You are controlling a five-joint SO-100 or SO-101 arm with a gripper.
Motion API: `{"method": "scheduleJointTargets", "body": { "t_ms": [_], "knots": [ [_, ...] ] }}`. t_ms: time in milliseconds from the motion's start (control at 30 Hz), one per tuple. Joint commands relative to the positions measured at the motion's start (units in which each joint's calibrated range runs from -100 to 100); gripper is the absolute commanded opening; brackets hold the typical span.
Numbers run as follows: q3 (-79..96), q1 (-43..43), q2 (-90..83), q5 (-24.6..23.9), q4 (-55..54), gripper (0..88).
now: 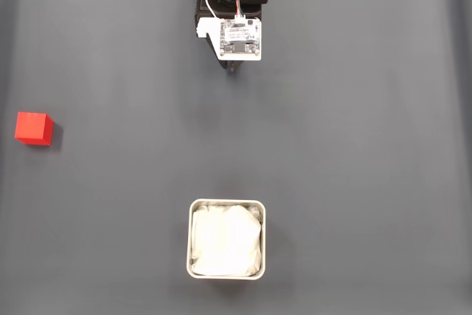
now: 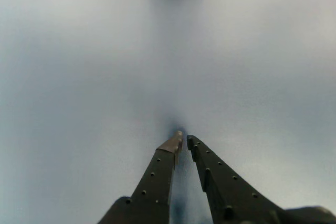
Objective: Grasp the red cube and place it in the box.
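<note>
Arm point(image 1: 232, 12) folded back at top edge, jaws nearly closed, empty.

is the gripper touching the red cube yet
Apart. The fixed view shows the red cube alone at the left edge of the mat, with the gripper far off near the top centre. In the wrist view the fingers hold nothing.

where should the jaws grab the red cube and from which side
Probably from straight above, closing on two opposite flat side faces of the red cube. In the fixed view it sits flat on the dark mat, far left, nothing beside it, its edges nearly square to the picture. The gripper has its jaws nearly closed, so it must open first.
</note>
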Motion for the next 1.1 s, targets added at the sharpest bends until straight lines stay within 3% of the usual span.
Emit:
{"method": "scheduleJointTargets", "body": {
  "t_ms": [0,867,1067],
  "knots": [
    [0.5,0.0,0.0,0.2,1.3,0.0],
    [0.5,-0.1,0.0,0.2,1.0,0.0],
    [-2.5,0.7,1.5,0.2,-9.0,0.0]
  ]
}}
